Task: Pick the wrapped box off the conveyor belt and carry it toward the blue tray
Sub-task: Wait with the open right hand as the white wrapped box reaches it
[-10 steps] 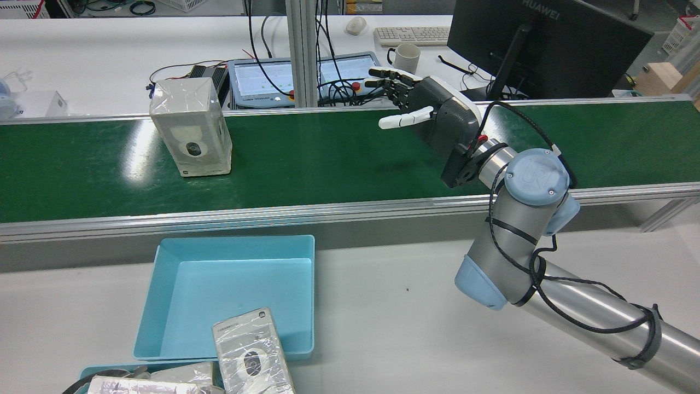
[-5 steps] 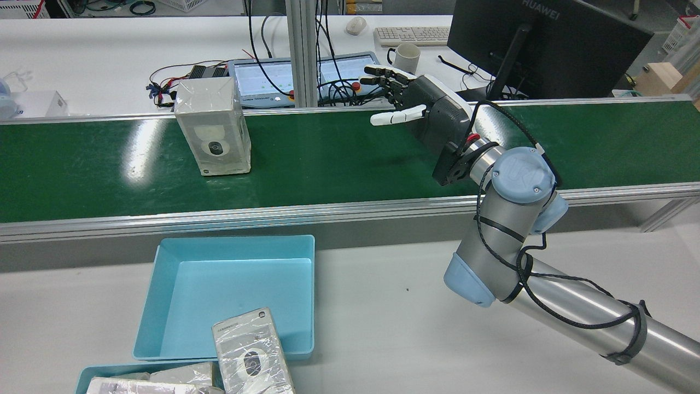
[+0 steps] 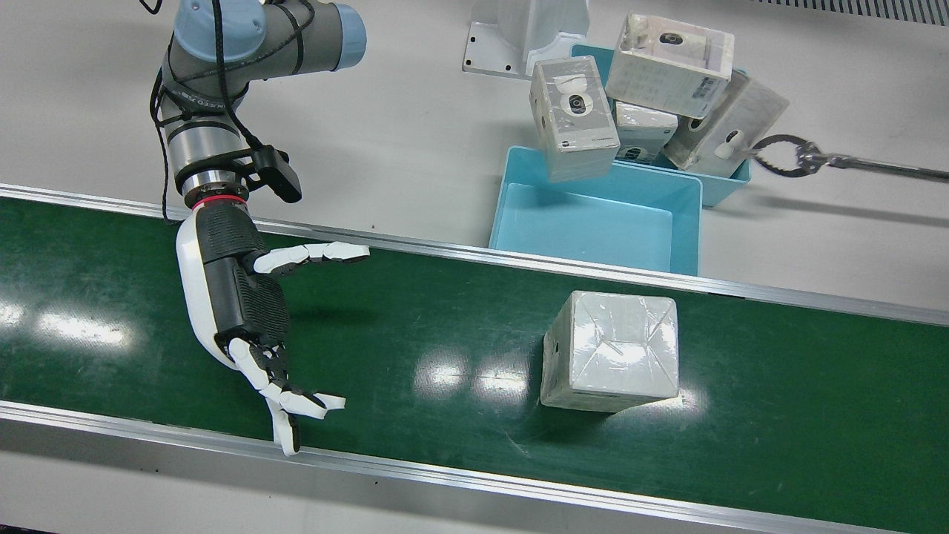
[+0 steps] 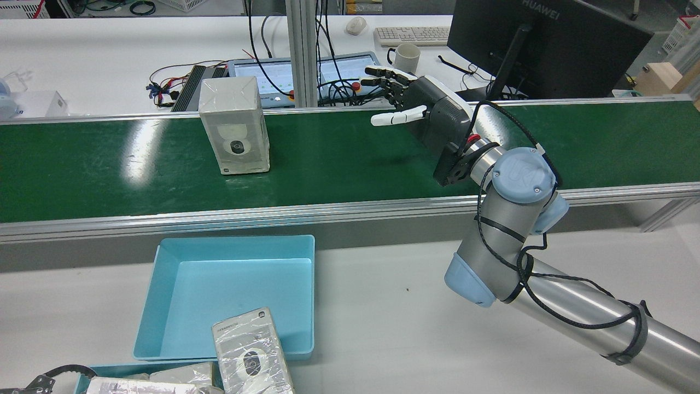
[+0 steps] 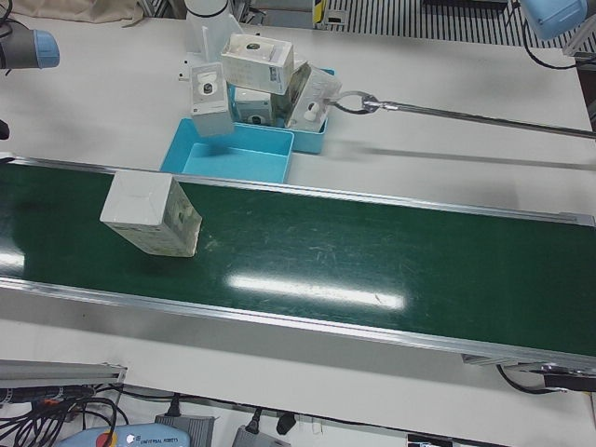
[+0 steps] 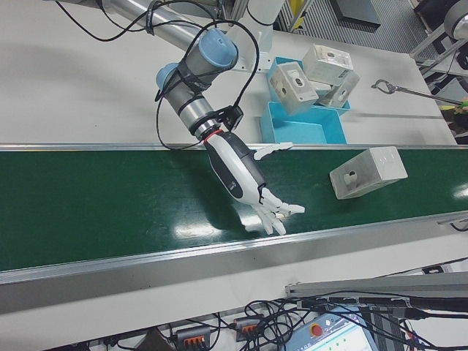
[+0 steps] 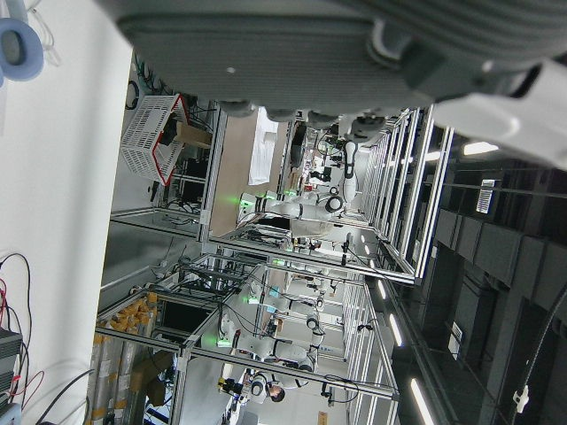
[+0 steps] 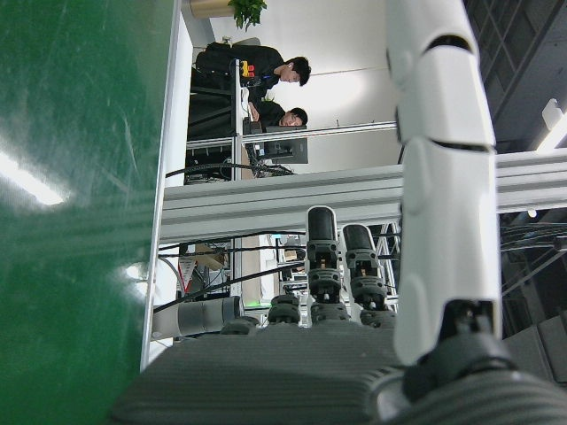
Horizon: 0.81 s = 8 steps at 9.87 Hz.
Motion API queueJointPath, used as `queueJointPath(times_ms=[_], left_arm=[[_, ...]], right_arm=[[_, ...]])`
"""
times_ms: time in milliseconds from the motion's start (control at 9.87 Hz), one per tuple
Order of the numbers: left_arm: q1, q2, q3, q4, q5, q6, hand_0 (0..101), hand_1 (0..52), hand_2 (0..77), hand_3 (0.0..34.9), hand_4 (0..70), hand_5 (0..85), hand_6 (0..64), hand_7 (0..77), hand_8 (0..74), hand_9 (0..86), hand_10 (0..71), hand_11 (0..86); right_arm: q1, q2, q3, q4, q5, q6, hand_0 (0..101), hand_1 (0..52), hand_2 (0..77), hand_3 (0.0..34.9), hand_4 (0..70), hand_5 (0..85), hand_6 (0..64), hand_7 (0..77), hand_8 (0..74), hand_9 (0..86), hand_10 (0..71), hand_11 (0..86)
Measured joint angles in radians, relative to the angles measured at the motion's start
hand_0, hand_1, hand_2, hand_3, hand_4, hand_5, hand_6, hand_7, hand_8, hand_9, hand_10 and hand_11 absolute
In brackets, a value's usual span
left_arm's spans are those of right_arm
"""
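The wrapped box (image 3: 612,348) stands upright on the green conveyor belt (image 3: 445,311); it also shows in the rear view (image 4: 234,126), the left-front view (image 5: 149,212) and the right-front view (image 6: 368,172). My right hand (image 3: 237,297) is open and empty, low over the belt, palm turned toward the box with a wide gap between them (image 4: 432,112) (image 6: 241,175). The empty blue tray (image 3: 593,222) sits on the table beside the belt (image 4: 229,290). Only the underside of my left hand (image 7: 310,53) shows, in its own view.
A second blue tray (image 3: 730,182) behind the first holds several wrapped boxes (image 3: 667,63). A metal rod with a ring hook (image 3: 786,156) reaches in beside it. A pendant screen (image 4: 273,76), mug (image 4: 407,54) and monitor (image 4: 547,44) stand beyond the belt.
The wrapped box has travelled along the belt toward my right hand. The right hand shifted slightly toward the box, then held still, open.
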State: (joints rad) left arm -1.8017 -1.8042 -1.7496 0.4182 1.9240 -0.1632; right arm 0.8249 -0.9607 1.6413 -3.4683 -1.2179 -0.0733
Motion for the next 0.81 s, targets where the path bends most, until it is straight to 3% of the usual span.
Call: queueJointPath(times_ms=[811], left_arm=[[0.0, 0.0, 0.0, 0.0, 0.0, 0.0, 0, 0.0, 0.5, 0.0, 0.0, 1.1, 0.5, 0.5, 0.5, 0.5, 0.5, 0.5]], right_arm=[[-0.013, -0.004, -0.001, -0.001, 0.002, -0.001, 49, 17.5, 13.1, 0.0, 14.7, 18.5, 10.9, 26.7, 3.8, 5.4, 0.0, 1.1]])
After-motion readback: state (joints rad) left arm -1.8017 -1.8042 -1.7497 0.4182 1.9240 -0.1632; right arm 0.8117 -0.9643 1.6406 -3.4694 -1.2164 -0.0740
